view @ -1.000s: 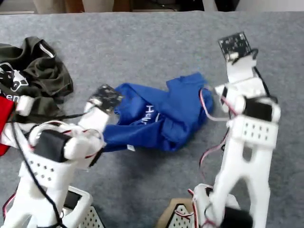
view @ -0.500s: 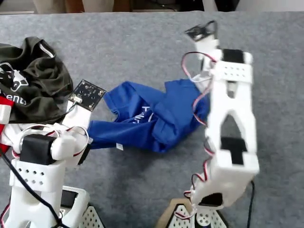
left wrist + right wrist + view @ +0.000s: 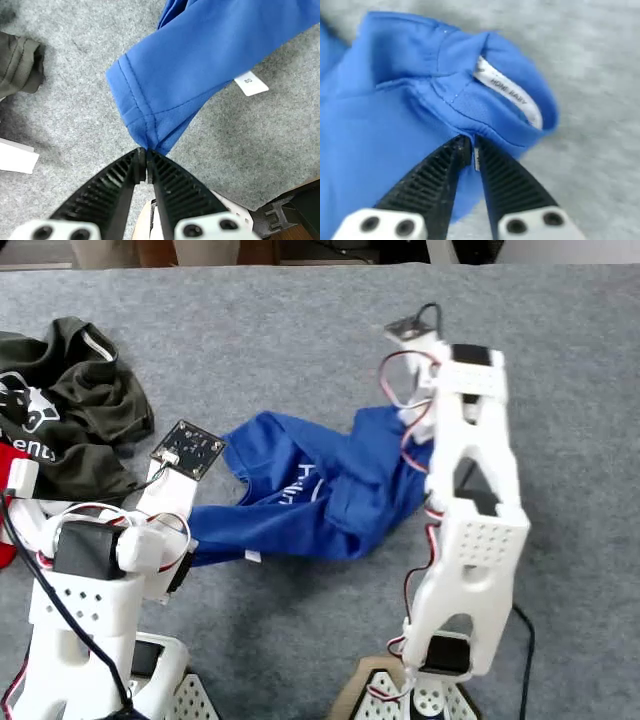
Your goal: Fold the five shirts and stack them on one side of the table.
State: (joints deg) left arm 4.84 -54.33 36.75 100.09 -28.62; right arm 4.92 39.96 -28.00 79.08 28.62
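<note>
A crumpled blue shirt lies in the middle of the grey table, stretched between both arms. My left gripper is shut on a hemmed corner of the blue shirt, at its near left end by the left arm. My right gripper is shut on the blue shirt's collar, just below the white neck label, at the shirt's far right end under the right arm.
A dark green shirt lies bunched at the far left, with a red cloth at the left edge beside it. A white tag hangs from the blue shirt. Open grey table lies behind and to the right.
The right arm swung left and down onto the blue shirt's far end and now grips the collar. The left arm shifted slightly left, drawing the shirt's near corner along.
</note>
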